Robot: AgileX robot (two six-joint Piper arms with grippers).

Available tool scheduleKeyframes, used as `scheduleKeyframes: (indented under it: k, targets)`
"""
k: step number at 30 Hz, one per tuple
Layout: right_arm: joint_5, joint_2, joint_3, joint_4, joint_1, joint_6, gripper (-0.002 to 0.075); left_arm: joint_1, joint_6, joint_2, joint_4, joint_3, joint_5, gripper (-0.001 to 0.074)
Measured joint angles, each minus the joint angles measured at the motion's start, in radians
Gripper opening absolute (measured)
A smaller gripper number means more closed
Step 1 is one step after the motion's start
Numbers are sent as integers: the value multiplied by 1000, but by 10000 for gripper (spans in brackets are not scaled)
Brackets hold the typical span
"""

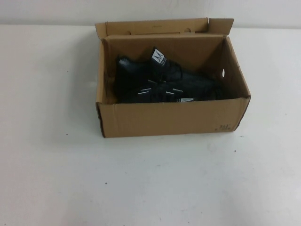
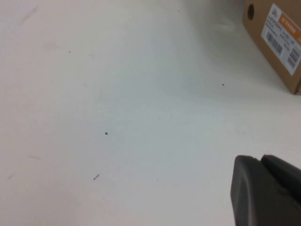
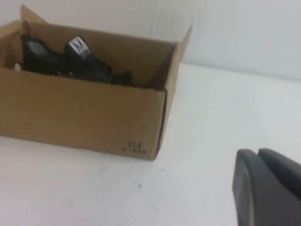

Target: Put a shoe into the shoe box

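The brown cardboard shoe box (image 1: 169, 117) stands open at the middle of the table, lid flap up at the back. Inside lies the black mesh shoe (image 1: 162, 77), white tongue label up and silver dashes on its side. More black shoe material lies against it toward the front; I cannot tell the two apart. The right wrist view shows the box (image 3: 80, 117) and the shoe (image 3: 77, 61) in it. Neither arm shows in the high view. My left gripper (image 2: 261, 159) is shut and empty over bare table. My right gripper (image 3: 257, 151) is shut and empty, to the box's right.
The white table (image 1: 150, 183) spreads around the box. A box corner with an orange-and-white barcode label and a round hole (image 2: 277, 37) shows in the left wrist view. A white wall stands behind the table.
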Motion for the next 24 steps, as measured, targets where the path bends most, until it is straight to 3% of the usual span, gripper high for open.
scheduleKeyframes:
  k: [6,11,24]
  targets:
    - [4,-74,132,-187,-48,281,-16,0,0,0,0,0,0,-1]
    - [12,-112,207,-209,-76,309,-16,0,0,0,1,0,0,-1]
    - [33,-114,213,-67,-80,314,-16,0,0,0,1,0,0,-1]
